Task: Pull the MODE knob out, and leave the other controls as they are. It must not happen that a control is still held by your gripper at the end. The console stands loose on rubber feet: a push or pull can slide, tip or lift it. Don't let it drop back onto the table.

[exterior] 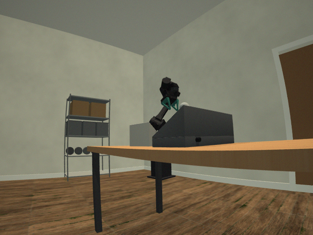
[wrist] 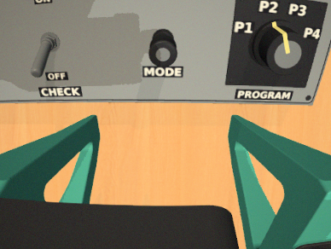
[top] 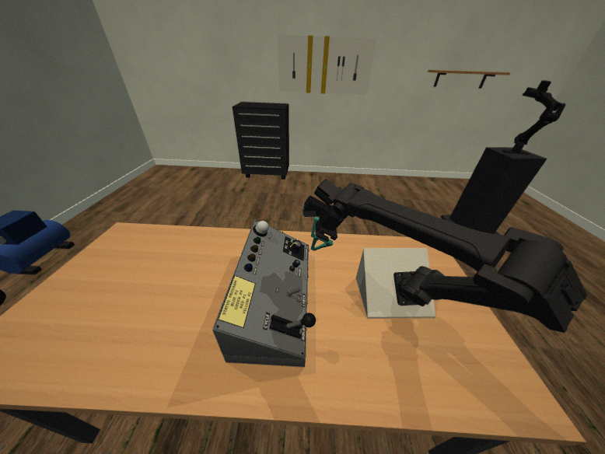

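Note:
The grey console (top: 266, 298) stands on the wooden table with its sloped face up. The black MODE knob (wrist: 162, 49) sits on its face between the CHECK toggle (wrist: 44, 52) and the PROGRAM dial (wrist: 275, 49); it also shows in the top view (top: 295, 264). My gripper (top: 320, 242) with teal fingers hovers open and empty just off the console's right edge, well above the table. In the wrist view the fingers frame bare table, short of the knob. In the exterior view the gripper (exterior: 170, 105) hangs by the console's upper edge.
The console also carries a white ball knob (top: 262, 226), a column of coloured buttons (top: 252, 256), a yellow label (top: 236, 302) and a black-ball lever (top: 302, 322). A grey block (top: 396, 281) stands on the table to the right, under my arm's base.

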Robot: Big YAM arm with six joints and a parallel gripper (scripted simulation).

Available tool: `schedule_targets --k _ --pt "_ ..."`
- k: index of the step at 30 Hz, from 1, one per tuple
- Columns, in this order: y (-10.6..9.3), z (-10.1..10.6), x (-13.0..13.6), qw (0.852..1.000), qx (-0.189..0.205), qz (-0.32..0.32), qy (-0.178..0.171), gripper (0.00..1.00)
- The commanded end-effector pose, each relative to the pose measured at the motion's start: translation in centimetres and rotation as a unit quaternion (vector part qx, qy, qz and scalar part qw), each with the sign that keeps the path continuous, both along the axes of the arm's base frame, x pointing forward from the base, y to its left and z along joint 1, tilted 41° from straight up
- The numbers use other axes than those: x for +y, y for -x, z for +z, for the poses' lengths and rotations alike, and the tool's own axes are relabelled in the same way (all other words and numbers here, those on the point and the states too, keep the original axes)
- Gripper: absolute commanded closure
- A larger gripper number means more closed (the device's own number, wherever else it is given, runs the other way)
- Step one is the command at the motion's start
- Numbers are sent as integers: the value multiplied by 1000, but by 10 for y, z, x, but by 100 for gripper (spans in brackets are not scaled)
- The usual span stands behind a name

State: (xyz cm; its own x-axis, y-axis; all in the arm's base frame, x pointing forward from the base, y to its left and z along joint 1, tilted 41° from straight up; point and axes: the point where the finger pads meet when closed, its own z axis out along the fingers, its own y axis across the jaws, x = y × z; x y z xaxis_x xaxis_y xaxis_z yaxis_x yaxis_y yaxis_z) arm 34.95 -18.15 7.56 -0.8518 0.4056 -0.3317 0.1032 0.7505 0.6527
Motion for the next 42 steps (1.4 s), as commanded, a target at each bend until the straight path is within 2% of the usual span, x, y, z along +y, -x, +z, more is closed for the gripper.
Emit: schedule_targets --k 1,10,24,42 --pt "-8 -7 6 1000 0 0 0 30" --pt "-20 -22 18 1000 -1 0 1 30" --pt "-50 -65 51 1000 0 0 0 30" --pt "-72 -95 75 1000 0 0 -1 30"
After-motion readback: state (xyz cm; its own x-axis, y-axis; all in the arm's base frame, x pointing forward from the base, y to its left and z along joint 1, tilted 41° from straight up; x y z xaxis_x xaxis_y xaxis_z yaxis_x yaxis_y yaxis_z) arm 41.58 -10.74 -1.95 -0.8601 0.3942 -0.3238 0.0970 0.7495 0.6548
